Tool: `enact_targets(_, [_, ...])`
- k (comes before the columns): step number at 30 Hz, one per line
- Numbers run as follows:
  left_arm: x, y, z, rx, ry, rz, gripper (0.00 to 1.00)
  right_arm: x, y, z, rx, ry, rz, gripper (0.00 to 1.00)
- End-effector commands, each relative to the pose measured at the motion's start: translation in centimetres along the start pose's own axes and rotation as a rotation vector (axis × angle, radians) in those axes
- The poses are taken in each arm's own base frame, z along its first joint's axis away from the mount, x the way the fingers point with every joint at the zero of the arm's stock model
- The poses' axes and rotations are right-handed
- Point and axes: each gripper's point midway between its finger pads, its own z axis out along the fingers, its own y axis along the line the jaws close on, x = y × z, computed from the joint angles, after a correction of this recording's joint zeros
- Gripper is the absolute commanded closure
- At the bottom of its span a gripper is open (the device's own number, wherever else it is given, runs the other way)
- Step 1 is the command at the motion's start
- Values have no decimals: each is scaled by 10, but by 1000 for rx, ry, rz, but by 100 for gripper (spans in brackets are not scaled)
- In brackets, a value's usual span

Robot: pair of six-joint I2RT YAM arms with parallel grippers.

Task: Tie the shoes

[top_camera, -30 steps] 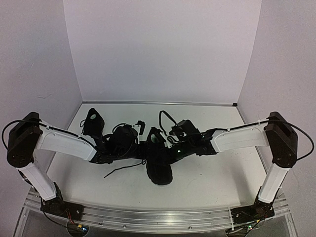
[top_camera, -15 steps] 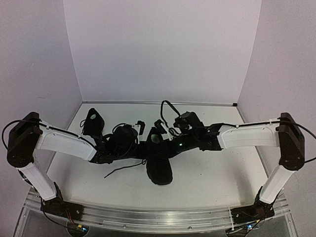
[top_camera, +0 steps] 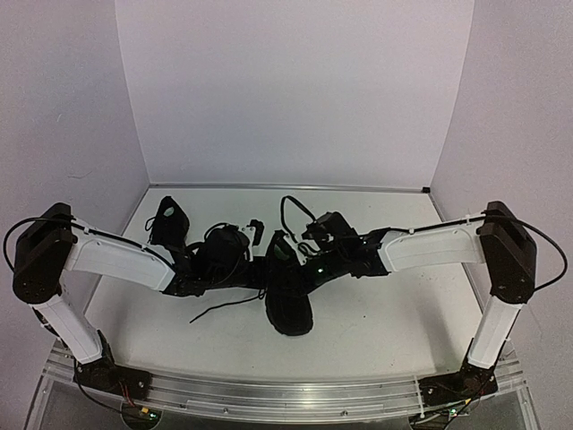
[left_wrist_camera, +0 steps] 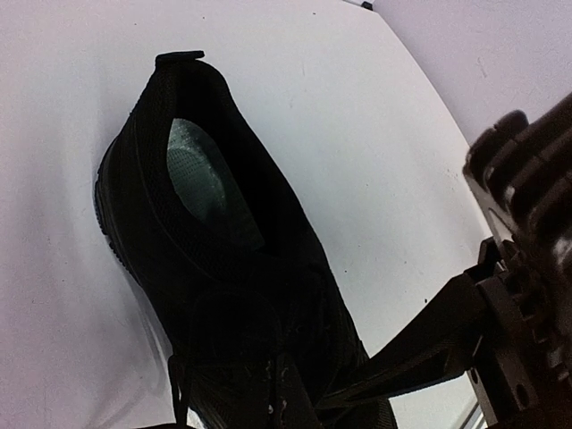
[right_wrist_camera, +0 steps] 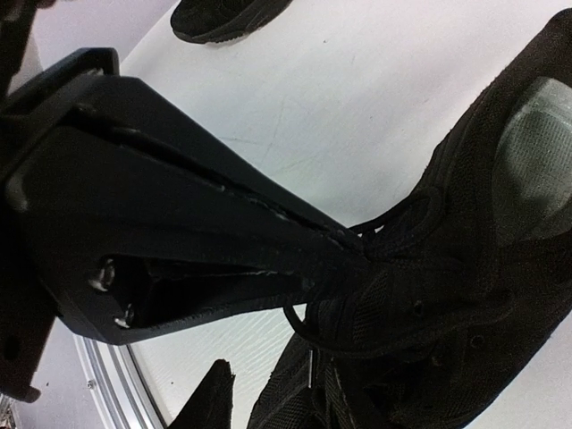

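One black shoe (top_camera: 288,305) lies mid-table, toe toward the arms; it also shows in the left wrist view (left_wrist_camera: 214,232) and the right wrist view (right_wrist_camera: 465,268). The second shoe (top_camera: 167,222) lies at the back left, and shows in the right wrist view (right_wrist_camera: 223,18). My left gripper (top_camera: 260,269) presses shut on the middle shoe's lacing (left_wrist_camera: 277,398); I cannot see what it pinches. My right gripper (top_camera: 285,258) is shut on a lace at the shoe's throat (right_wrist_camera: 353,259). The gripper's own cable arches up behind it. A loose lace end (top_camera: 219,307) trails left on the table.
White walls enclose the white table (top_camera: 394,305) at the back and both sides. A metal rail (top_camera: 286,394) runs along the near edge. Both arms cross over the table's middle.
My right gripper swung right and back, then came back left and lower over the shoe. The left arm and both shoes have not moved.
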Motion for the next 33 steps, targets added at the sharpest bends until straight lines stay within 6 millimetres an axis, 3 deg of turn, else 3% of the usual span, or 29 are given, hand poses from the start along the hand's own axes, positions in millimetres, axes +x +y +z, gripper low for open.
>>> enact_targets(1, [-17, -12, -2, 34, -28, -20, 100, -12, 9, 4, -30, -14, -46, 67])
enact_targets(12, [-19, -14, -3, 55, -24, -26, 100, 0, 5, 15, -36, 25, -64, 69])
enact_targets(18, [-20, -14, -2, 60, -22, -32, 100, 1, 3, 15, -25, 30, -66, 78])
enact_targets(23, [-22, -17, -2, 70, -22, -33, 100, 4, -2, 16, -1, 38, -75, 71])
enact_targets(27, [-23, -18, -2, 74, -23, -33, 100, 7, -7, 19, 22, 49, -85, 71])
enact_targets(31, [-22, -18, -1, 73, -18, -30, 100, 10, -11, 20, 35, 57, -90, 81])
enact_targets(33, [-22, -17, -1, 70, -18, -30, 100, 9, -9, 20, 32, 56, -93, 92])
